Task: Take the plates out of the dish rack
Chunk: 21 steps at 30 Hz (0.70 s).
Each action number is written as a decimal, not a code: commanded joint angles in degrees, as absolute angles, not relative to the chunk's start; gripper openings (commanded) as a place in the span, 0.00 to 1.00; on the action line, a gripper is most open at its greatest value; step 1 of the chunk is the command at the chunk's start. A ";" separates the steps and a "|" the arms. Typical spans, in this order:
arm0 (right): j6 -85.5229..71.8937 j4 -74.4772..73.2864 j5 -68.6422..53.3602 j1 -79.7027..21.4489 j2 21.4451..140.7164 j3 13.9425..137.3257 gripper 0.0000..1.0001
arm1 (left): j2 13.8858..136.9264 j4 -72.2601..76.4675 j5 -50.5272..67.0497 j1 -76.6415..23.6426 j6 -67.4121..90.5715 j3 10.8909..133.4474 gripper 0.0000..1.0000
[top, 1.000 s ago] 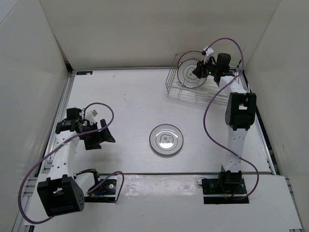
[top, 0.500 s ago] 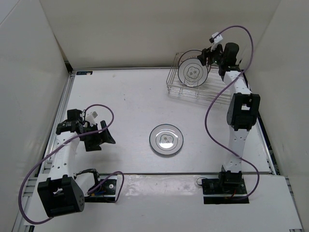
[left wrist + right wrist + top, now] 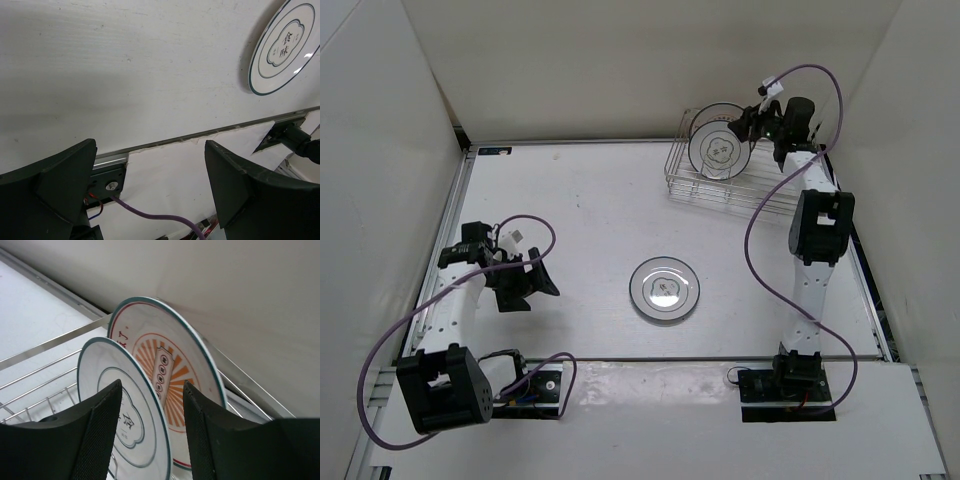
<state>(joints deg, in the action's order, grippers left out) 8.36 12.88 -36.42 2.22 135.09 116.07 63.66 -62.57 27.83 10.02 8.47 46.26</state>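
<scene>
At the upper right of the overhead frame, we see the right arm (image 3: 815, 230) reaching over the rectangular silver wire dish rack (image 3: 705, 190), which sits on the white bench (image 3: 590, 220) close to the back wall. Two small round plates stand on edge in its slots: a white plate with grey rings (image 3: 137, 405) in front and, just behind it, a plate with an orange sunburst centre (image 3: 170, 365). In the wrist view the right jaws stand partly apart astride the white plate's upper rim, with a gap on either side. A third round plate, white with a dark ring (image 3: 664, 288), lies flat mid-frame on the bench. At lower left, the left arm (image 3: 455, 300) hangs over the bench, its jaws spread wide and holding nothing.
</scene>
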 commanded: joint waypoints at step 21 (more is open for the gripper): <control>0.36 23.03 -44.90 3.16 140.36 114.26 0.40 | 66.88 -63.55 28.83 10.46 10.11 50.63 1.00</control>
<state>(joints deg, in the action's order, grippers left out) 1.87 20.71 -41.93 2.66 139.15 115.31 66.96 -63.44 27.88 10.02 9.80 48.66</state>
